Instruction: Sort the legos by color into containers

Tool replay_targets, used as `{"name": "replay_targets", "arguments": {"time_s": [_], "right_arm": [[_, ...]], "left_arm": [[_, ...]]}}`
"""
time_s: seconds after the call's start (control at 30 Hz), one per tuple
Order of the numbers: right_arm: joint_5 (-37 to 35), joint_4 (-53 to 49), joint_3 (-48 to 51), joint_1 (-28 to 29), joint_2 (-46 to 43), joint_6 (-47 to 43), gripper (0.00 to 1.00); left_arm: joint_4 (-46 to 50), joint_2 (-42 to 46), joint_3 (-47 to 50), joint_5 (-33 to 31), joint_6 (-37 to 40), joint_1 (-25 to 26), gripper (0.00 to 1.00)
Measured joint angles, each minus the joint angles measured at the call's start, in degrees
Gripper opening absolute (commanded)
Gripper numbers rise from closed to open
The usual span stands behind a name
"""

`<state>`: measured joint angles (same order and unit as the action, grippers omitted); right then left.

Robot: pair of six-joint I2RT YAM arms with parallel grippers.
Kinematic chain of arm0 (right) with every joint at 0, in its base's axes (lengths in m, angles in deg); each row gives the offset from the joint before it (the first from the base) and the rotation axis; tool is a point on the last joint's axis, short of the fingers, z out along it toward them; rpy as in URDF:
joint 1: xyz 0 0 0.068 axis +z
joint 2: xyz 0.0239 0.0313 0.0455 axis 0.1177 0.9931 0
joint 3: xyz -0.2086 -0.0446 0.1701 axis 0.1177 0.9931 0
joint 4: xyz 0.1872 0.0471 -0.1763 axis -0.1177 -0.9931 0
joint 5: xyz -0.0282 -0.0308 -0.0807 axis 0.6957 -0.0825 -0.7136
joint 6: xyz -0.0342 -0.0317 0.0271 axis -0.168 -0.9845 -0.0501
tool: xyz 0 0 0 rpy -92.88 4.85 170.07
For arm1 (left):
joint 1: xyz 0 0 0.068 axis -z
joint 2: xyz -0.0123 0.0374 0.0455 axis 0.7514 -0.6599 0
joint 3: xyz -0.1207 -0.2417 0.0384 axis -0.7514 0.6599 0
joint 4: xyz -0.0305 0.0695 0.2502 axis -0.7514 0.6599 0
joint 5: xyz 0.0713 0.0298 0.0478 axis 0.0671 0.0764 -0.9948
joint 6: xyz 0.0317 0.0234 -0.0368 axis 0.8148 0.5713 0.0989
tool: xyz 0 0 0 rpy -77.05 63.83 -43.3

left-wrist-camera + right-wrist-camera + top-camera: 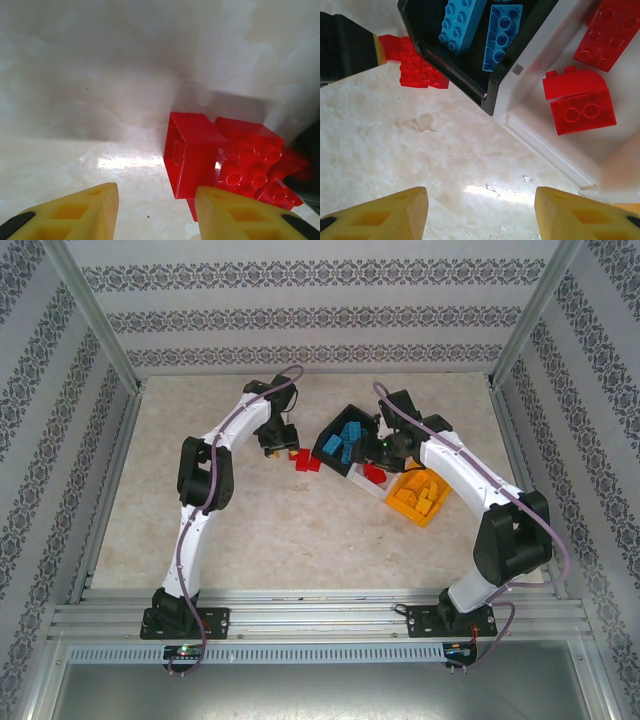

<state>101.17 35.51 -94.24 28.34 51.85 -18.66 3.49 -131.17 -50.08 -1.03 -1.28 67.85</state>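
Three red legos (200, 160) lie together on the table, just left of the black bin (322, 452). My left gripper (156, 200) is open and low over the table, its right finger (235, 210) against the nearest red brick. In the top view the left gripper (275, 448) sits beside those red legos (305, 460). Light blue legos (502, 35) lie in the black bin (465, 75). Three red legos (582, 112) lie in the white bin (545, 145). My right gripper (481, 205) hangs open over bare table, holding nothing. The orange bin (400, 505) holds yellow legos (420, 495).
The three bins touch in a diagonal row right of centre. The black bin sits flat, its side against the white bin. Metal frame rails and patterned walls enclose the table (250, 530), with open surface toward the front and left.
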Motion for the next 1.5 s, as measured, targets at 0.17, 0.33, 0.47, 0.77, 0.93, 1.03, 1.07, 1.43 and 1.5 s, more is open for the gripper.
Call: {"name": "replay_targets", "arguments": {"time_s": [0.17,0.33,0.47,0.77,0.93,1.03,1.07,1.43,1.5], "right_arm": [[-0.70,-0.02,0.00,1.73,0.00,0.24,0.58],[-0.92,-0.02,0.00,2.32,0.00,0.92,0.58],[-1.27,0.00,0.02,2.32,0.00,1.07,0.58],[-1.51,0.00,0.04,2.29,0.07,1.07,0.58],[-1.49,0.00,0.02,2.27,0.76,1.07,0.58],[-1.49,0.00,0.02,2.25,1.22,1.07,0.58],[-1.49,0.00,0.02,2.16,1.31,1.07,0.58],[-1.46,0.00,-0.09,1.99,1.68,1.07,0.58],[-1.44,0.02,-0.09,1.77,1.73,1.07,0.58]], "left_arm": [[-0.74,-0.07,-0.02,0.66,0.00,0.00,0.46],[-1.46,-0.17,-0.13,2.08,-0.22,-0.02,0.46],[-1.70,-0.17,-0.13,3.61,-0.74,0.00,0.46],[-2.56,-0.96,-4.48,4.98,-1.77,0.00,0.46],[-2.54,-2.34,-6.38,4.96,-1.77,0.00,0.46],[-2.51,-3.30,-6.38,4.98,-1.75,-0.04,0.46],[-2.54,-3.23,-6.40,4.92,-1.77,-0.09,0.46],[-2.54,-3.23,-6.10,4.90,-1.70,-0.02,0.46],[-2.95,-2.36,-4.52,4.42,-1.66,-0.04,0.46]]}}
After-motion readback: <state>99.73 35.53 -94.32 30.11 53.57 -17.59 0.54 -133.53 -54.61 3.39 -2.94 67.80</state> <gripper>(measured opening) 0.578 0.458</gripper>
